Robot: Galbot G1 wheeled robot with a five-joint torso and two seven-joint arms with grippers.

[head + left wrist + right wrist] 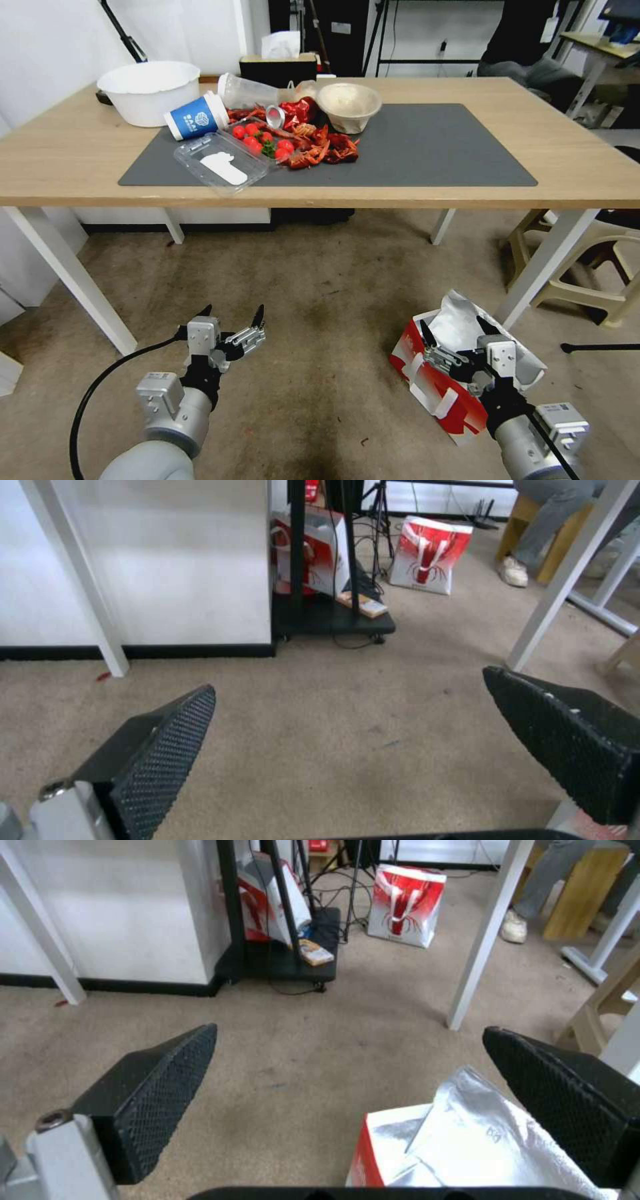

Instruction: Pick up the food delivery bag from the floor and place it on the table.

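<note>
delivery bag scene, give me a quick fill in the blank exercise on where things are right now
1. The food delivery bag stands on the ____.
2. The right gripper, fingers open, hangs above the ____.
3. The left gripper has its fingers ____.
4. The dark grey mat lies on the ____.

Missing words: floor; bag; open; table

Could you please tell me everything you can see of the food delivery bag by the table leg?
The food delivery bag is a boxy paper bag with red and white side panels, flat white handles hanging down its side and a crinkled silver foil lining that stands open at the top. It sits tilted on the floor, close to a white leg of the table. The right pincer hovers open over its mouth; whether it touches the foil is unclear.
</note>
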